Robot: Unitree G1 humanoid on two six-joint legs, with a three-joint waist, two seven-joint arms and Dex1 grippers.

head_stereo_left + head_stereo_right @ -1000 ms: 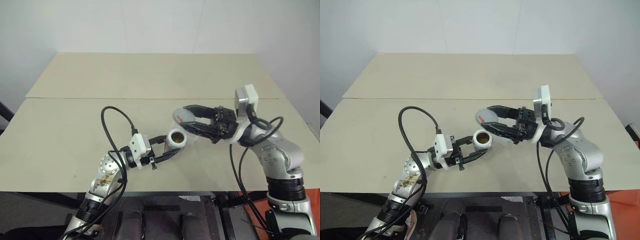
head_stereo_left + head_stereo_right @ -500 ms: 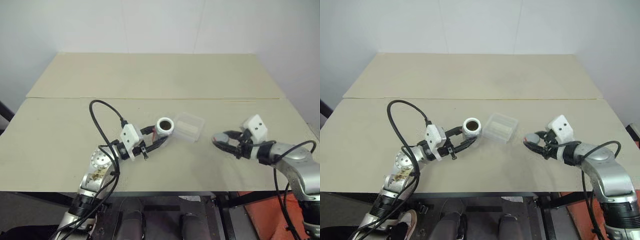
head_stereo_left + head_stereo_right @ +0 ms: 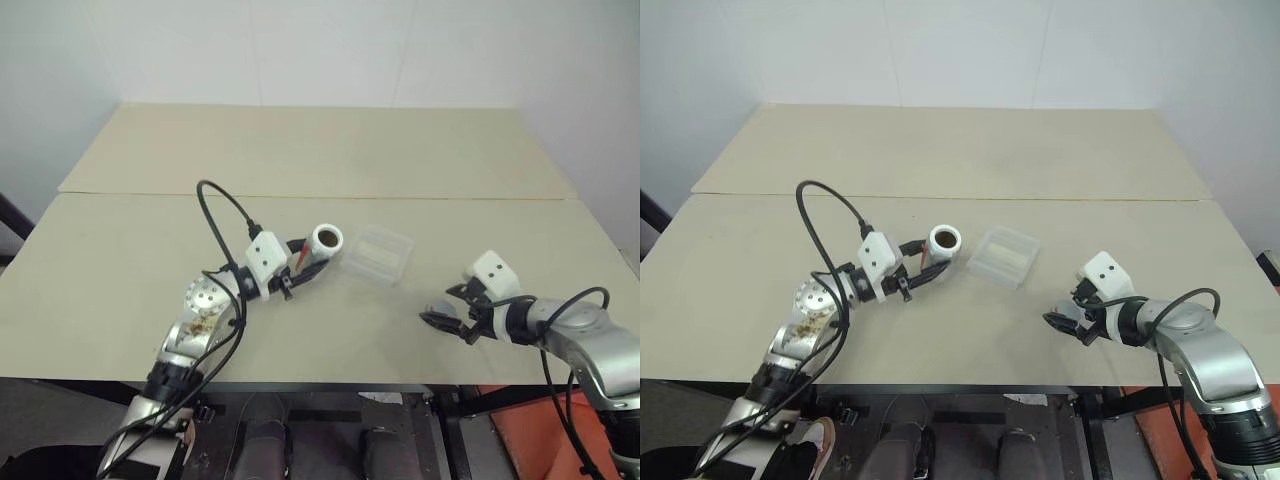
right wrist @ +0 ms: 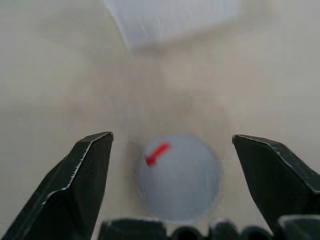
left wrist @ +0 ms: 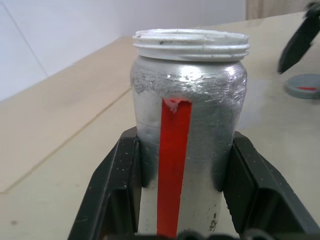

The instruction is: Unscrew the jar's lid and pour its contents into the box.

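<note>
Now the left claw [image 3: 312, 262] clamps the uncapped jar [image 3: 325, 240]; the right claw [image 4: 172, 167] gapes around the lid [image 4: 179, 176].

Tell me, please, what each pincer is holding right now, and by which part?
The left pincer clamps the jar by its lower sides. The right pincer stands open, holding nothing; the lid lies on the table.

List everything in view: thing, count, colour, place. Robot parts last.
table: one, beige, under everything.
jar: one, silvery with red stripe, open, tilted toward the box, in the left gripper.
box: one, clear, on the table right of the jar.
lid: one, grey with red mark, flat on the table between the right gripper's fingers.
left gripper: one, black, shut on the jar.
right gripper: one, black, open over the lid.
</note>
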